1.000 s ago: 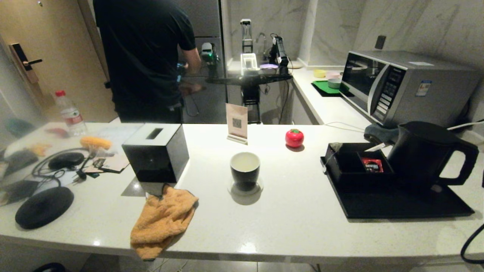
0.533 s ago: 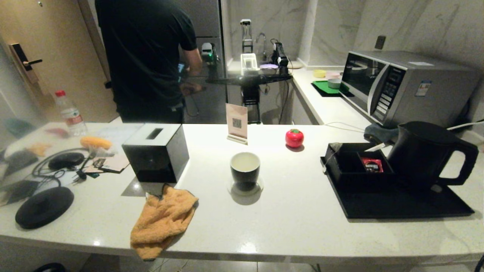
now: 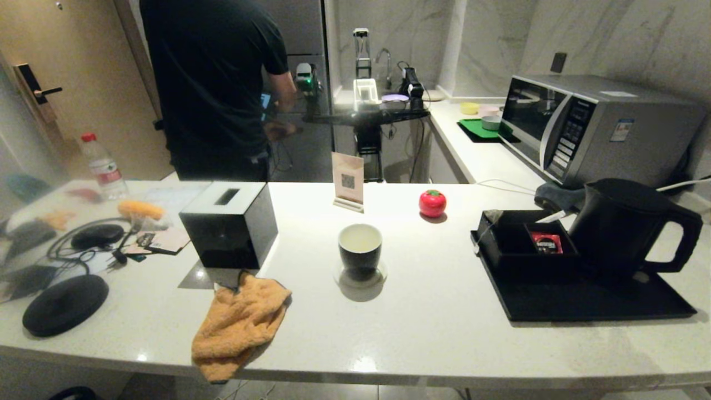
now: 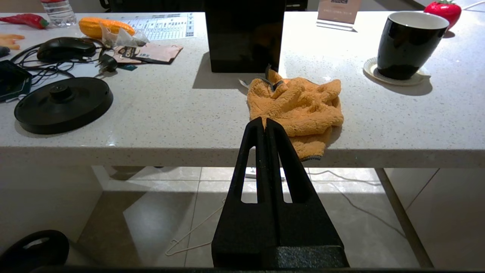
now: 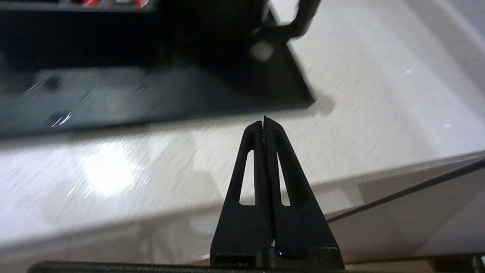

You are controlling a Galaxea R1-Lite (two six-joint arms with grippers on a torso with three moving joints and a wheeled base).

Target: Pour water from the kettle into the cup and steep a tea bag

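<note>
Right wrist view: your right end effector [image 5: 264,123] has just snapped closed on nothing, near the desk [image 5: 379,94] edge by the tray [image 5: 113,94]. Kettle [image 3: 627,225] untouched, so pouring hasn't begun; left end effector [image 4: 265,123] parked, closed, empty.

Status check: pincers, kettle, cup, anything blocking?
Both pincers, left and right, shut, empty, off the counter's front edge. Kettle on black tray; cup mid-counter. Nothing between.

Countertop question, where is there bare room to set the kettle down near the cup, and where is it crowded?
Free: the countertop between the cup and the black tray, and the front strip right of the orange cloth. Crowded: the far left, with cables, a black base disc and a tissue box. The kettle stands on the tray.
</note>
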